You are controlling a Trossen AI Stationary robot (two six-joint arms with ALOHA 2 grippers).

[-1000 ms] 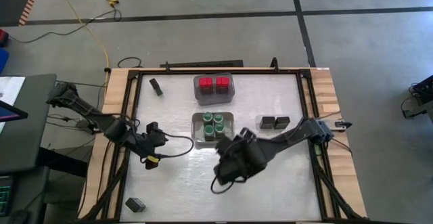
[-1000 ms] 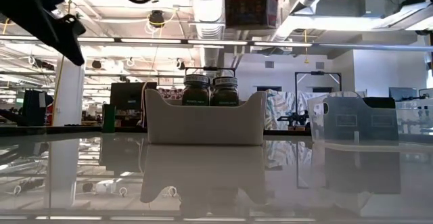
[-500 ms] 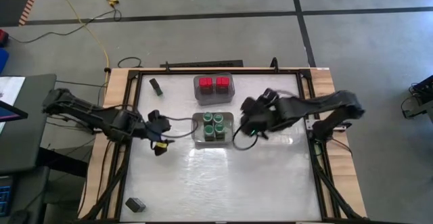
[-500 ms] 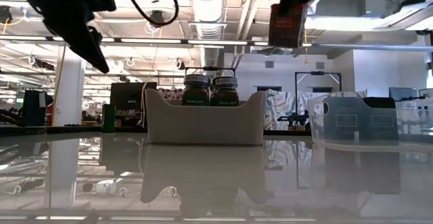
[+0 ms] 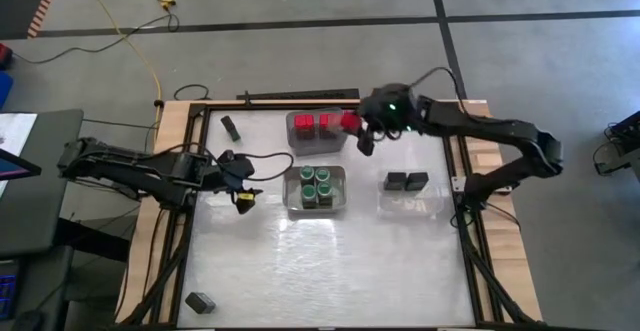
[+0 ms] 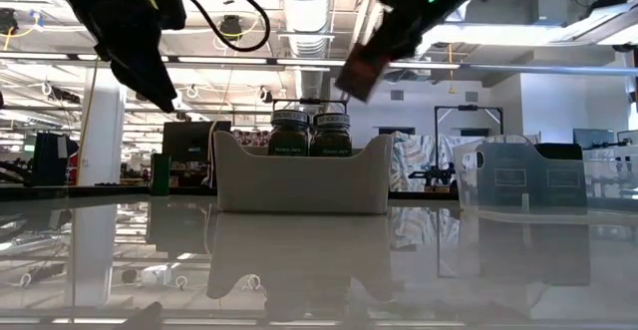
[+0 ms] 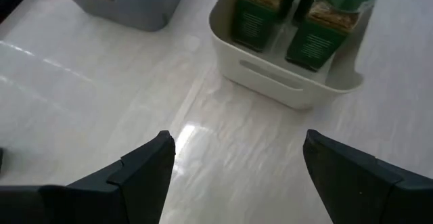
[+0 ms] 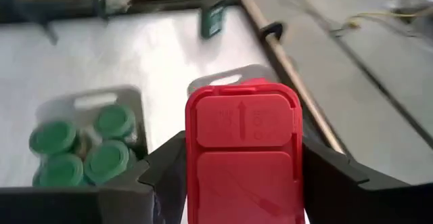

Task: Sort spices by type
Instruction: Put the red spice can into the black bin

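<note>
White and glossy, the counter [image 5: 330,261] sits in a wood-edged frame on a grey floor

Right pincer [image 5: 352,123] hangs above the counter's far side, its fingers clamped on the 2 sides of a red-topped spice [image 5: 349,122]; the right wrist view shows the red lid [image 8: 244,153] filling the gap between them. In the low view that spice [image 6: 362,71] is tilted in the air. Just beside this pincer, toward the other arm, a clear bin [image 5: 316,131] holds 2 red-topped spices [image 5: 317,124]

Nearer the front from there, a white tray [image 5: 316,190] holds 4 green-lidded jars [image 5: 317,183], upright and packed together. In the low view 2 of the jars [image 6: 310,134] show above the tray's wall [image 6: 302,182]

Down and to the outer side of the right pincer, 2 dark tins [image 5: 407,181] lie side by side in another clear bin [image 5: 412,199]

Left pincer [image 5: 246,185] hovers just beside the tray, on the side away from the right arm. It holds nothing, and its fingers [image 7: 145,173] stand well apart with bare counter between them. The left wrist view looks past them at the tray [image 7: 284,82] and its jars [image 7: 323,21]

A dark tin [image 5: 231,127] lies on the counter beyond the left pincer, near the far edge. Another tin [image 5: 200,302] lies well apart from both pincers at the front corner on the left arm's side
</note>
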